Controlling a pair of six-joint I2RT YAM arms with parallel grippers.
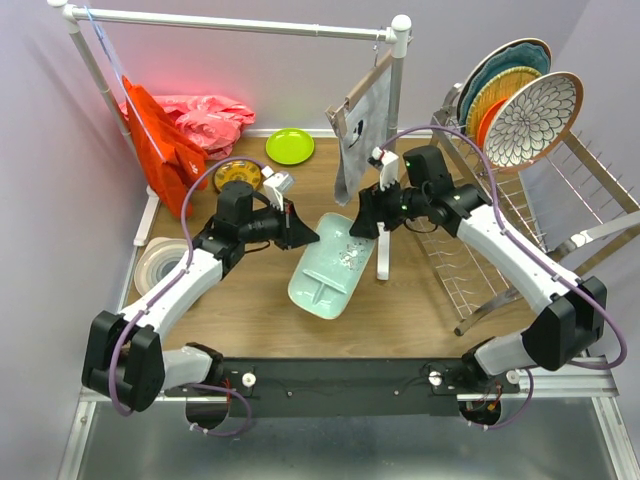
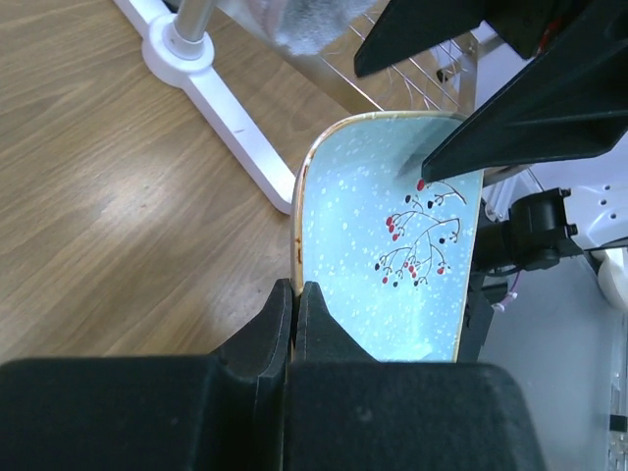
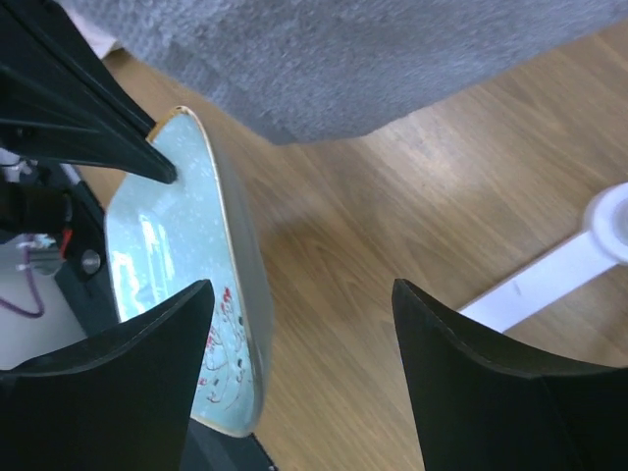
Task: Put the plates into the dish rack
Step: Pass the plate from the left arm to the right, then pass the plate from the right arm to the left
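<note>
My left gripper [image 2: 294,299] is pressed together on one long rim of the mint tray [image 2: 392,265], pinching it so the tray juts out ahead of my fingers, tipped on edge. I judge that grip is there to steady it for a hand-over. Whether its low end touches the table [image 1: 250,310] I cannot tell. At the tray's other long side my right gripper [image 3: 302,294] is spread wide, with the rim just inside the gap beside one finger, not yet clamped. That makes sense to me, since the dish rack [image 1: 470,270] lies out beyond my right hand, with several plates [image 1: 532,120] already upright in it.

The table is wood-grain. A white ringed plate [image 1: 158,265] sits outside my left arm, and a yellow-brown plate [image 1: 237,175] and a lime plate [image 1: 289,146] lie beyond my left hand. The rail's foot [image 1: 383,250] stands just beside my right hand, and a grey cloth [image 1: 362,130] hangs above it.
</note>
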